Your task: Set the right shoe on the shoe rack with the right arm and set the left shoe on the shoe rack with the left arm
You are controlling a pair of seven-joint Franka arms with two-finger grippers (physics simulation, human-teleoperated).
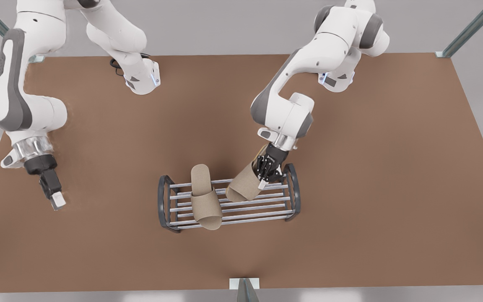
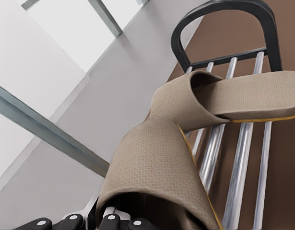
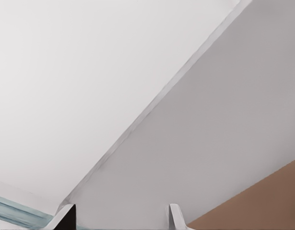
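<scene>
The right gripper [image 1: 58, 201] hangs over the bare brown table [image 1: 384, 176] at the front view's left, fingers apart. One shoe [image 1: 205, 199] lies flat across the shoe rack [image 1: 164, 205]. The left gripper [image 1: 264, 178] has its fingers clamped on the other shoe [image 1: 243, 184], tilted, toe on the bars

Rack [image 1: 229, 208]: low, silver horizontal bars between two dark grey curved end frames, stood on the brown table. Right shoe [image 1: 204, 197]: tan open-toe slipper, lay flat across the bars (towards the front view's left end). Left shoe [image 1: 243, 183]: matching tan slipper, tilted, toe down on the bars, heel raised, near the other end frame.
</scene>
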